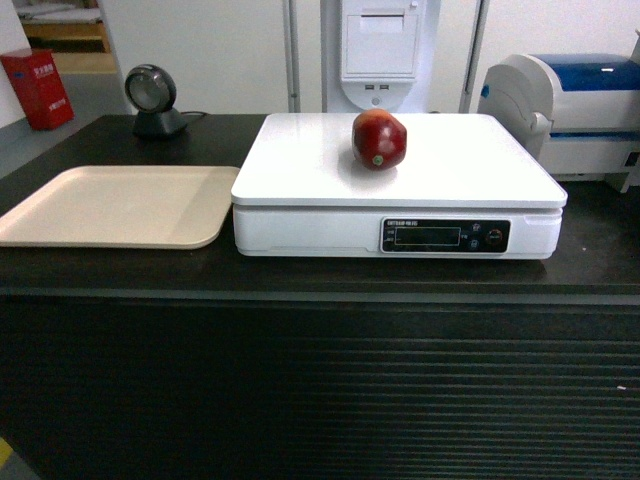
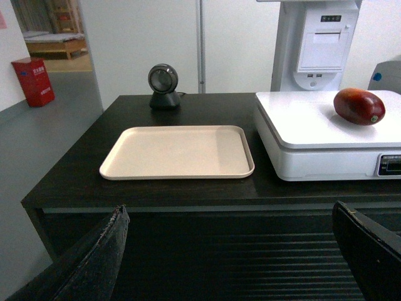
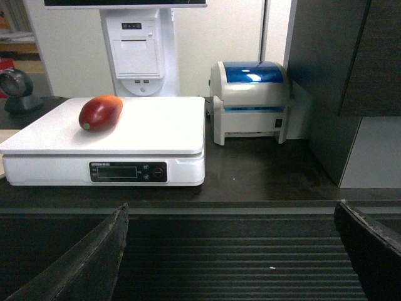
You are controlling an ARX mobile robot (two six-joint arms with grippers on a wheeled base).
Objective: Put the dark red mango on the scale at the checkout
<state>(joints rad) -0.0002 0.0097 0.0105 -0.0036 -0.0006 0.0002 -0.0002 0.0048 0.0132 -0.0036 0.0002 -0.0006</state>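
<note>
The dark red mango [image 1: 379,139] lies on the white platform of the scale [image 1: 300,160], which stands on the black checkout counter [image 1: 300,285]. Both wrist views show the mango too [image 2: 358,106] [image 3: 99,112], resting free on the scale [image 2: 301,119] [image 3: 163,125]. My left gripper [image 2: 229,216] is open with nothing between its fingers, held back in front of the counter's ribbed panel. My right gripper [image 3: 232,213] is also open and empty, low before the same panel. Neither gripper appears in the head view.
A beige tray [image 1: 120,205] lies left of the scale. A round black scanner [image 1: 152,100] stands behind it. A white-and-blue printer [image 1: 570,110] sits right of the scale, and a white kiosk [image 1: 378,50] rises behind. A dark cabinet [image 3: 338,75] stands at the far right.
</note>
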